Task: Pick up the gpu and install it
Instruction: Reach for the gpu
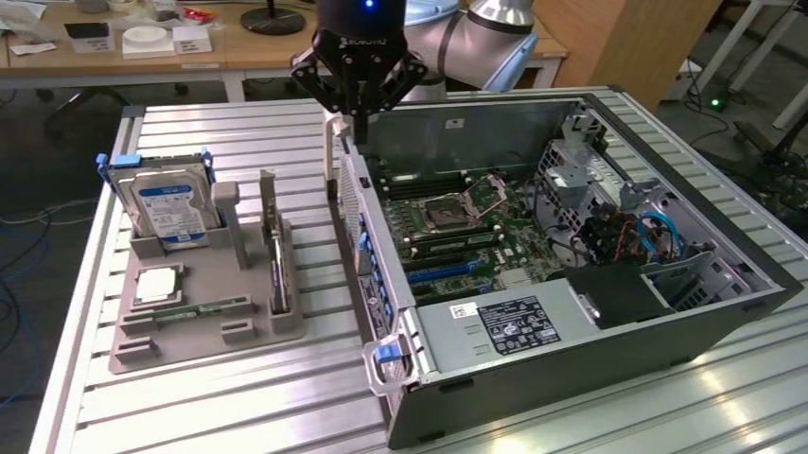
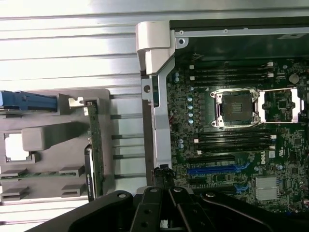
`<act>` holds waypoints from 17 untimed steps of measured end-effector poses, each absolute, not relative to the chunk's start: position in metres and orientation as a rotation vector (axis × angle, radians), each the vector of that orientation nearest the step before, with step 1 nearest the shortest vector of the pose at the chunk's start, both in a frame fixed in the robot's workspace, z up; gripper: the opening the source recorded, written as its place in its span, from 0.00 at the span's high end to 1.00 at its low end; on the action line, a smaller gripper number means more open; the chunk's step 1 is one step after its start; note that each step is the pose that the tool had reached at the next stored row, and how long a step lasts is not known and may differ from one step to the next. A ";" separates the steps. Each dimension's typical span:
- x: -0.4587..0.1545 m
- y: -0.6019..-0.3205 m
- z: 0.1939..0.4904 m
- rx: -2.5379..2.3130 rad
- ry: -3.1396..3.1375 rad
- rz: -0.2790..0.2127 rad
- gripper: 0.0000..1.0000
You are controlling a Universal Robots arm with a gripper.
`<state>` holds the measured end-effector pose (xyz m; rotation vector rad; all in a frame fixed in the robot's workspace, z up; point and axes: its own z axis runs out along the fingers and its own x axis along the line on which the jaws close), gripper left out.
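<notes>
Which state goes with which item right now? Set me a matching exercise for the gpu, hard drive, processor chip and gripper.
Things:
1. gpu
2. hard drive
3. processor chip
4. gripper

States:
A. lying flat in the grey holder
B. shut, above the computer case rim
C. standing on edge in the holder, on the side nearest the case
D. standing upright, blue label showing

Pairs: 1-C, 2-D, 3-A, 4-B
</notes>
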<state>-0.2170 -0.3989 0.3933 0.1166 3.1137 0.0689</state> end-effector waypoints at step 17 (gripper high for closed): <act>-0.232 -0.399 0.393 0.117 3.114 0.069 0.90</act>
